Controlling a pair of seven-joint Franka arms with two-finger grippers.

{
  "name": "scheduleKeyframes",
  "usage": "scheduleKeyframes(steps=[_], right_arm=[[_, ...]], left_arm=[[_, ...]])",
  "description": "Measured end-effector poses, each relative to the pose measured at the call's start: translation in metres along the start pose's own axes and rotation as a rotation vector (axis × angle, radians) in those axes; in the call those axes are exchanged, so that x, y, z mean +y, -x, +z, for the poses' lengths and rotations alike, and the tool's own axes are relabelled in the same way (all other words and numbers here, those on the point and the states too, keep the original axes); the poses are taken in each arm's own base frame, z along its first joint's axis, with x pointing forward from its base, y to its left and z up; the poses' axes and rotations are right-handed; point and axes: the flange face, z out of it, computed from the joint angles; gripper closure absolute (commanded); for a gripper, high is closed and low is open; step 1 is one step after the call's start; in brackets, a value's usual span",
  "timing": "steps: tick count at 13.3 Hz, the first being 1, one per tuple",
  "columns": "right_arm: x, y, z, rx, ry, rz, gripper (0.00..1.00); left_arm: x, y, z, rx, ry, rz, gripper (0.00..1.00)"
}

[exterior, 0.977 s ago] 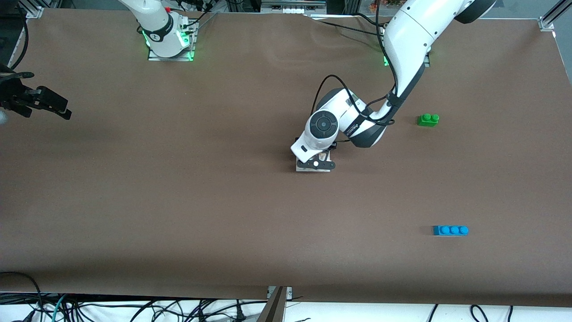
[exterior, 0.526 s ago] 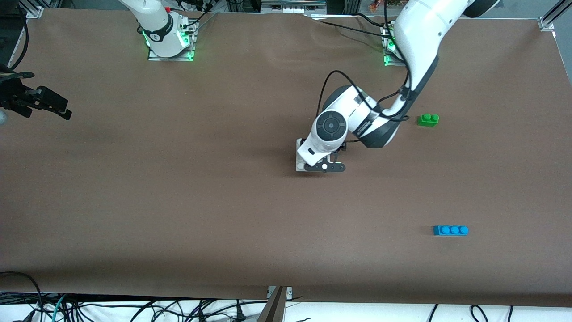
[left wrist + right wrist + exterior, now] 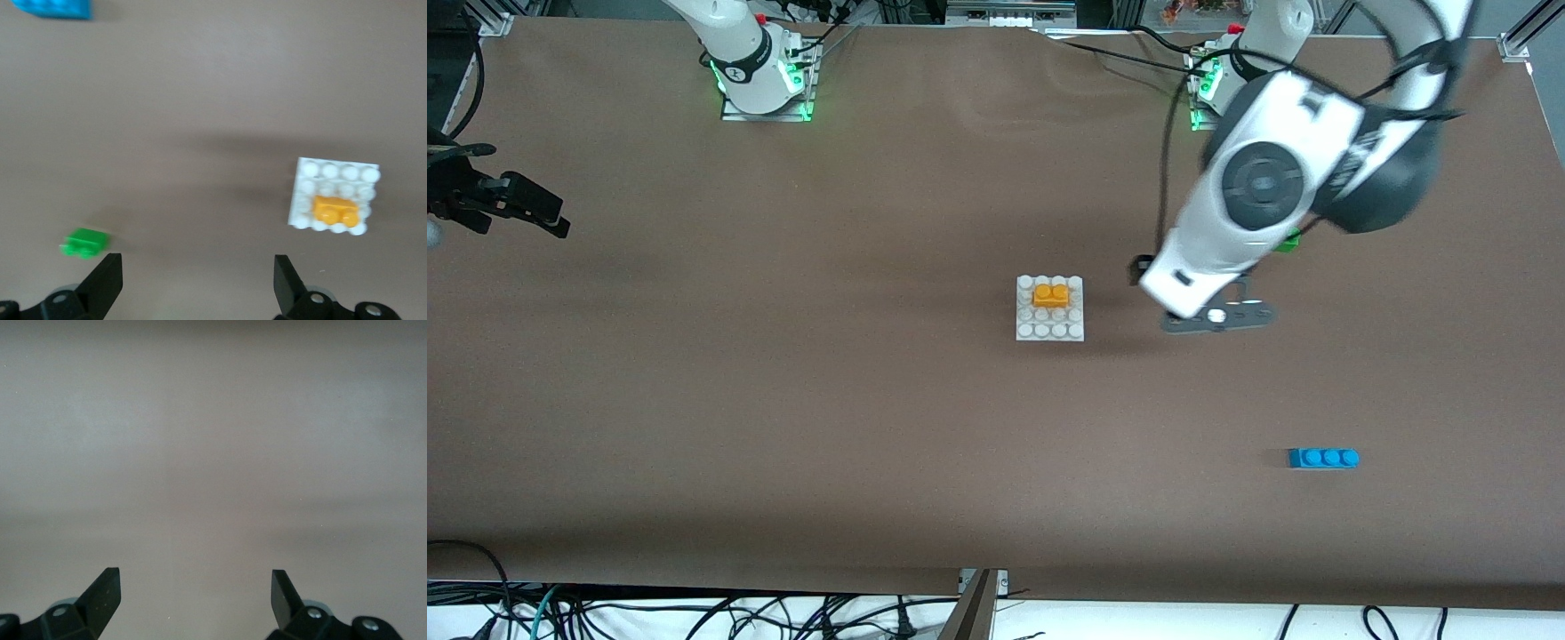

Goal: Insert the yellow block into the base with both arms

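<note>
The yellow block (image 3: 1051, 294) sits pressed onto the white studded base (image 3: 1049, 330) at the middle of the table, on the rows nearer the robots. My left gripper (image 3: 1216, 317) is open and empty, up in the air over bare table between the base and the green brick. In the left wrist view its black fingers (image 3: 105, 281) stand wide apart, with the left gripper (image 3: 198, 268) clear of the base (image 3: 333, 172) and the yellow block (image 3: 335, 209). My right gripper (image 3: 532, 210) waits open at the right arm's end of the table; the right gripper (image 3: 195, 583) is over bare table.
A green brick (image 3: 1289, 242) lies toward the left arm's end, mostly hidden by the left arm; it is plain in the left wrist view (image 3: 85, 242). A blue brick (image 3: 1323, 458) lies nearer the front camera; the blue brick (image 3: 57, 8) also shows in the left wrist view.
The left gripper opened, let go of the yellow block on the base, then rose and swung toward the left arm's end. The right arm has not moved.
</note>
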Motion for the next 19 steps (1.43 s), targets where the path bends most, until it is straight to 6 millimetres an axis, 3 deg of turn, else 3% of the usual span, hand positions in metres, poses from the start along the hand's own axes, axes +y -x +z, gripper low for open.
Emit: scheduleKeyframes(steps=[4, 7, 10, 12, 15, 17, 19], right_arm=[[0.000, 0.000, 0.000, 0.000, 0.000, 0.000, 0.00], [0.000, 0.000, 0.000, 0.000, 0.000, 0.000, 0.00], [0.000, 0.000, 0.000, -0.001, 0.000, 0.000, 0.00], [0.000, 0.000, 0.000, -0.001, 0.000, 0.000, 0.00], [0.000, 0.000, 0.000, -0.001, 0.000, 0.000, 0.00], [0.000, 0.000, 0.000, -0.001, 0.000, 0.000, 0.00], [0.000, 0.000, 0.000, -0.001, 0.000, 0.000, 0.00]], left_arm=[[-0.102, -0.012, -0.047, 0.053, 0.023, -0.001, 0.00], [-0.174, -0.019, -0.058, 0.062, 0.062, -0.041, 0.00], [-0.225, -0.008, -0.061, 0.071, 0.144, -0.012, 0.00], [-0.233, 0.007, -0.054, 0.147, 0.148, -0.006, 0.00], [-0.195, 0.046, -0.051, 0.173, 0.130, 0.057, 0.00], [-0.189, 0.055, -0.053, 0.174, 0.124, 0.071, 0.00], [-0.197, 0.056, -0.053, 0.159, 0.083, 0.069, 0.00]])
